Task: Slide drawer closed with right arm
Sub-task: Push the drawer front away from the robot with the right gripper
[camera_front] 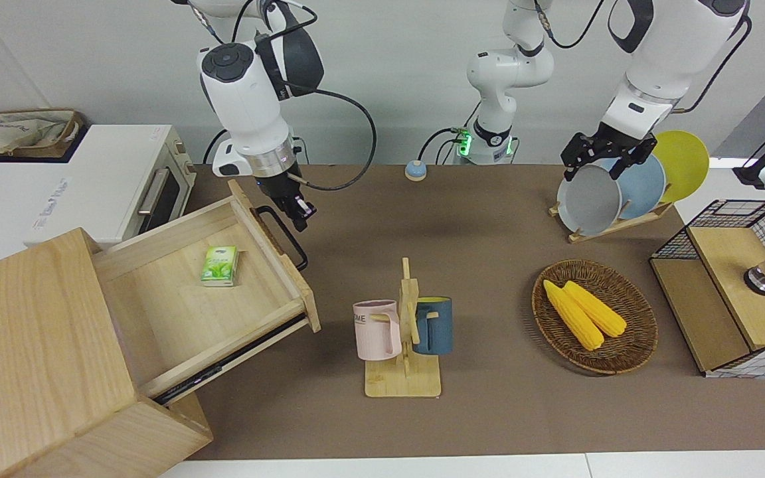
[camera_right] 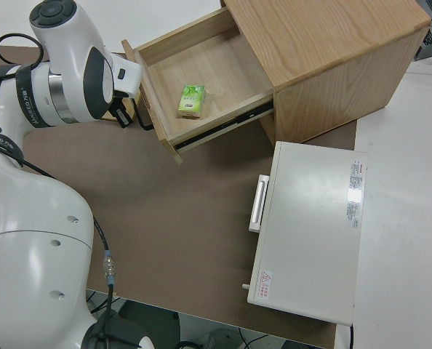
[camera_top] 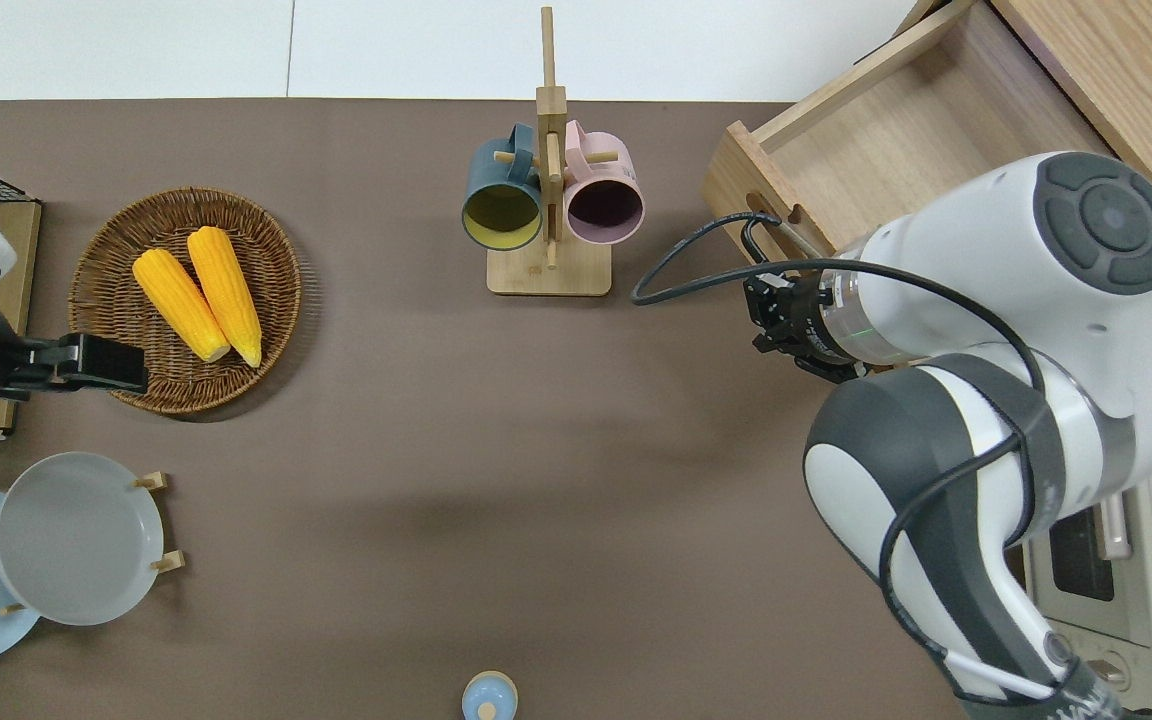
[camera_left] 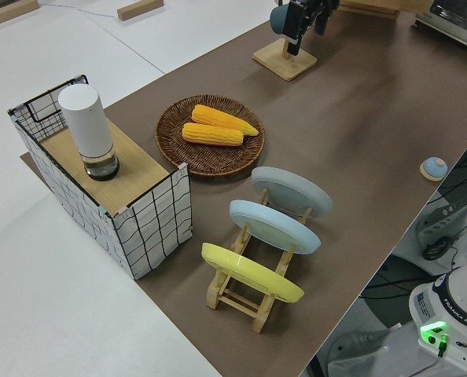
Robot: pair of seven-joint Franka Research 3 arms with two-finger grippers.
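Note:
The pale-wood drawer [camera_front: 176, 299] stands pulled far out of its big box cabinet [camera_front: 30, 345] at the right arm's end of the table. A small green packet [camera_front: 220, 265] lies on the drawer's floor. The black bar handle [camera_front: 284, 234] on the drawer's front faces the middle of the table. My right gripper [camera_front: 297, 211] hangs high over the brown mat, close beside the end of the handle [camera_top: 758, 232] that is nearer to the robots. Whether it touches the handle I cannot tell. The same gripper [camera_right: 125, 116] shows next to the drawer front in the right side view. My left arm [camera_front: 648, 73] is parked, its gripper [camera_front: 596, 166] open.
A mug rack [camera_front: 404, 332] with a pink and a blue mug stands mid-table, close to the drawer's front. Toward the left arm's end are a corn basket [camera_front: 595, 315], a plate rack [camera_front: 611, 192] and a wire-mesh cabinet [camera_front: 728, 292]. A white toaster oven [camera_front: 123, 186] sits beside the drawer.

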